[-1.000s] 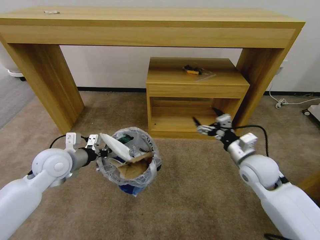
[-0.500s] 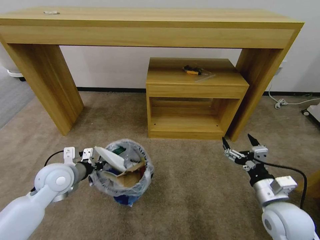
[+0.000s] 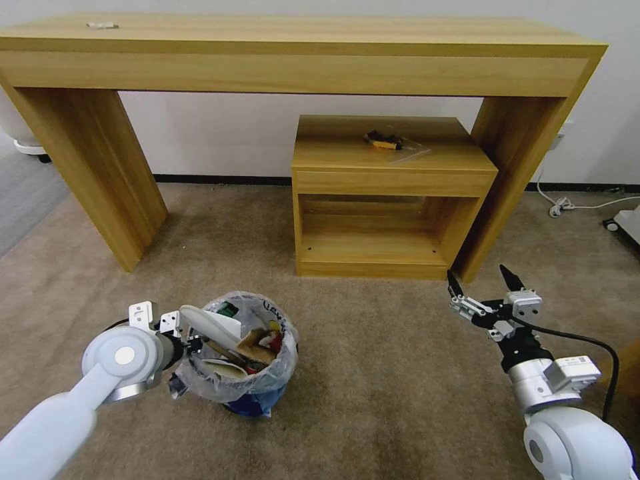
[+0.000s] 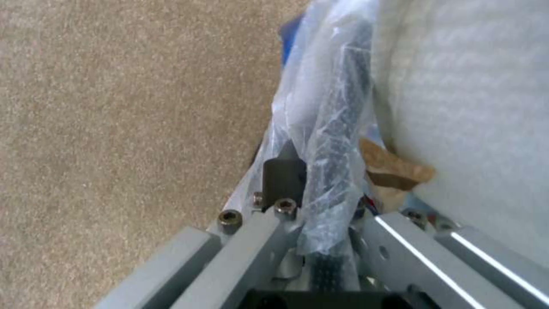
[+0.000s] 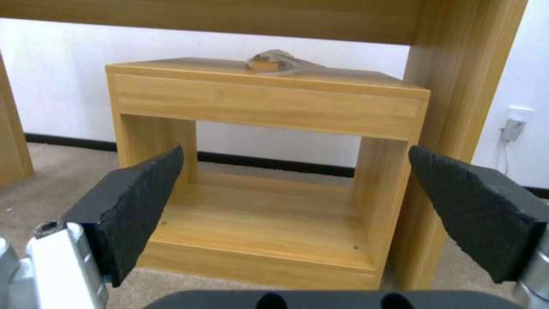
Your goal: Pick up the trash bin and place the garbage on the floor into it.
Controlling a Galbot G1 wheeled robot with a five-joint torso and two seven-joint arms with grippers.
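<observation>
The trash bin (image 3: pixel 257 383), black with a crinkly clear liner, sits low over the beige floor (image 3: pixel 373 373) at front left. Garbage fills it: a white insole (image 3: pixel 212 325), cardboard (image 3: pixel 257 339) and red scraps. My left gripper (image 3: pixel 190 345) is shut on the bin's left rim. In the left wrist view the left gripper (image 4: pixel 320 176) clamps the bagged black rim (image 4: pixel 337 128), with the insole (image 4: pixel 469 98) beside it. My right gripper (image 3: pixel 481 280) hangs open and empty at front right, and the right gripper (image 5: pixel 296 150) faces the small cabinet.
A long wooden table (image 3: pixel 300 53) spans the back. Under it stands a small open cabinet (image 3: pixel 393 180) with a yellow-black tool (image 3: pixel 385 140) on top. Cables (image 3: pixel 567 203) lie by the right wall. Grey carpet (image 3: pixel 27 193) begins at the far left.
My left arm has lowered the bin and drawn it nearer to me. My right gripper pulled back from the cabinet's shelf to the front right, still open.
</observation>
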